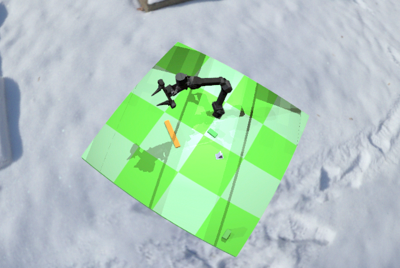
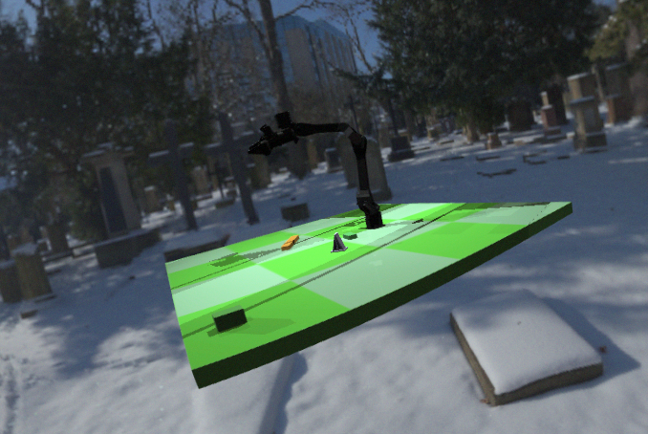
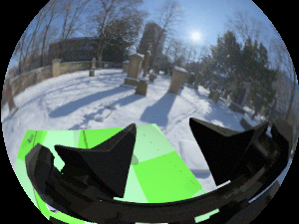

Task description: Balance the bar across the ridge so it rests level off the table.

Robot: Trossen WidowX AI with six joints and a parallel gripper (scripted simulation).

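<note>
Tool (image 1: 160, 97) apart, empty, high above bar (image 1: 171, 133); ridge (image 1: 219, 154), green block (image 1: 212, 133) well apart.

1. I count one orange bar (image 1: 171, 133) on the table (image 1: 187, 202).
2. One small grey ridge (image 1: 219, 154).
3. Two green blocks — one near the arm's base (image 1: 212, 133), one at the table's far corner (image 1: 226, 234).
4. One arm, one gripper (image 1: 161, 98) — open, holding nothing.

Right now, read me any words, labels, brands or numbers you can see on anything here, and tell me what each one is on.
None can be read.
Orange bar: plain, no marking.
Ridge: plain.
Checkered table: pattern only.
Gripper: no visible label.
Gravestones in the exterior view's background: too blurred to tell whether they carry inscriptions.
</note>
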